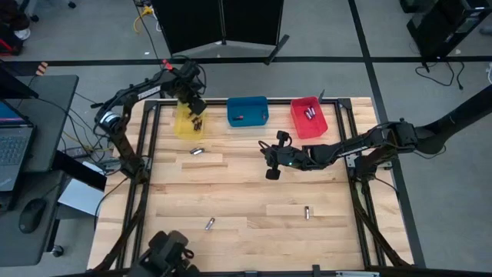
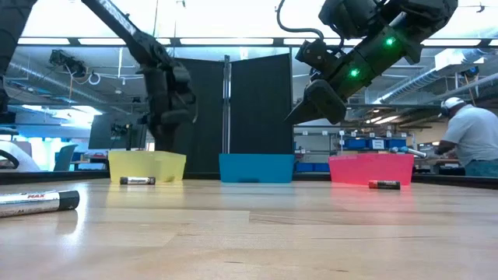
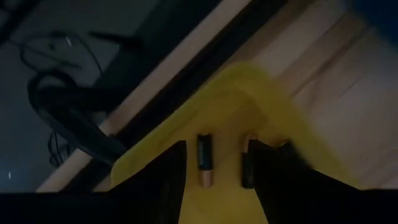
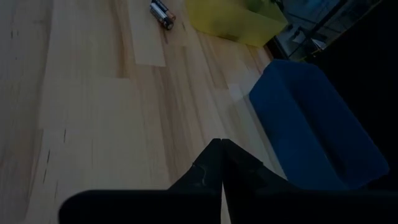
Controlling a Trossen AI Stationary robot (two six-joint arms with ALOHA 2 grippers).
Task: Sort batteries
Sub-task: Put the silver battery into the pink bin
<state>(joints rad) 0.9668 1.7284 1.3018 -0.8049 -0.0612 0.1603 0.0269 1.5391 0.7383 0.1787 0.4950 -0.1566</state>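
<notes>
Left gripper (image 1: 194, 108) hangs over the yellow bin (image 1: 187, 123) at the table's far left, fingers part open, nothing between them. Left wrist view looks straight down into the bin: at least three batteries lie on its floor, one (image 3: 205, 160) in the gap below the fingers, the others (image 3: 248, 162) close against one finger. Reads as a drop just made; judgement only.

Right gripper (image 1: 270, 163) hovers above mid-table, in front of the blue bin (image 1: 247, 111), fingers pressed together, empty. Right arm looks to be waiting.

Red bin (image 1: 308, 117) holds a few cells (image 1: 310, 113). Blue bin shows a small reddish item; too small to tell what.

Loose batteries on the table: two side by side just in front of the yellow bin, one (image 1: 209, 224) near the front left, one (image 1: 307, 211) front right of centre. The front-left one lies very close to the low camera (image 2: 39, 201).

Step in hand: release into yellow, left arm. Sorting partly done.

Next move, as I judge it: left arm lifts clear of the bin wall, then goes for a cell just in front of the bin. It lies flat, so the fingers must straddle it across its width, from above.
</notes>
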